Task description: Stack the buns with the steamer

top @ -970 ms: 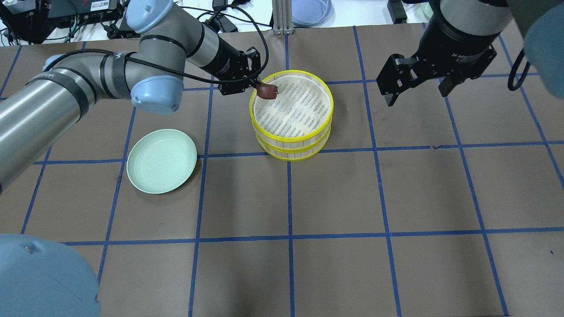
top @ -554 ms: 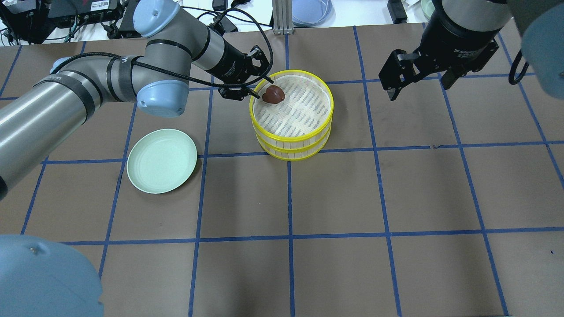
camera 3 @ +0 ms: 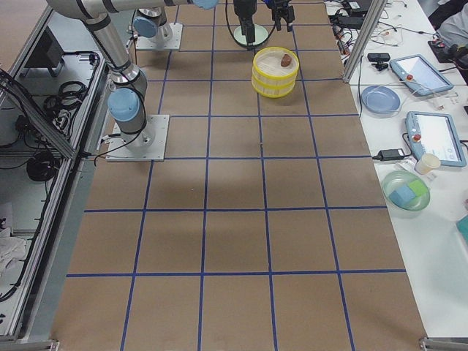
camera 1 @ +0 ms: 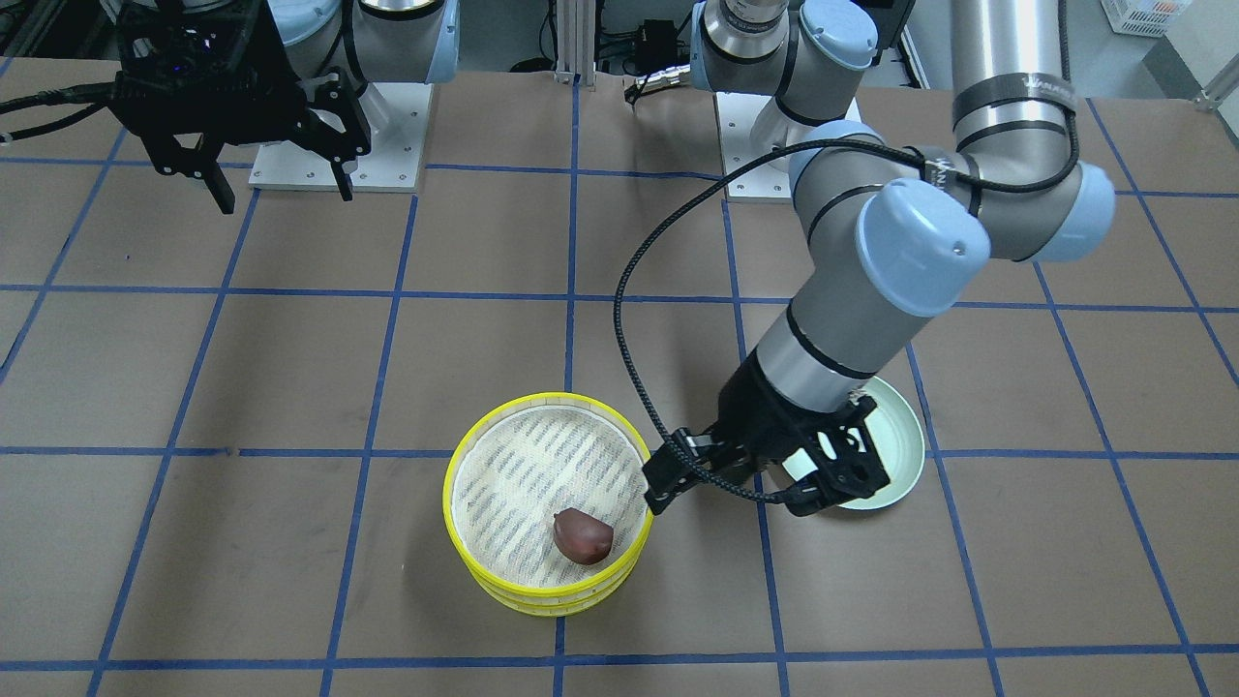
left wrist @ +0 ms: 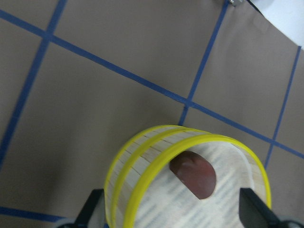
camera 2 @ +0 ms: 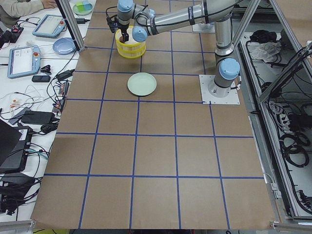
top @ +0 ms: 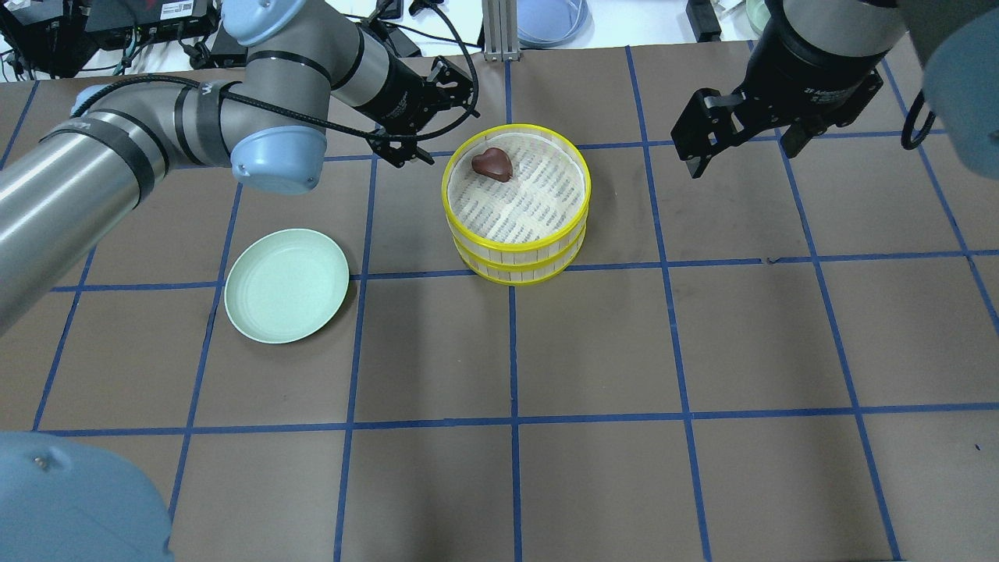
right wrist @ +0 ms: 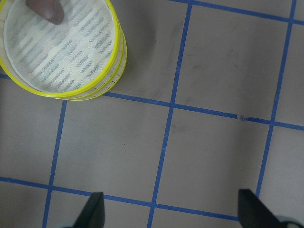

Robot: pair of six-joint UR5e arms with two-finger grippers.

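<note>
Two yellow-rimmed steamer tiers point(top: 538, 204) stand stacked on the table. The dark reddish-brown bun point(top: 492, 165) lies free on the top tier's striped liner, near its far-left rim. The cream-white bun is hidden. My left gripper point(top: 443, 129) is open and empty, just outside that rim. The front-facing view shows this gripper point(camera 1: 731, 505) beside the stack point(camera 1: 503, 484) and apart from the bun point(camera 1: 582, 535). The left wrist view shows the bun point(left wrist: 194, 175) inside the rim point(left wrist: 142, 166). My right gripper point(top: 740, 156) is open and empty, raised to the right of the stack.
A pale green plate point(top: 286, 285) lies empty on the table, to the near left of the stack, and partly behind my left wrist in the front-facing view point(camera 1: 895, 455). Brown paper with blue tape lines covers the table. Tablets, bowls and cables lie beyond the far edge.
My left gripper opened and let the brown bun go onto the top tier, then drew back left of the rim. The right gripper shifted slightly farther back.
</note>
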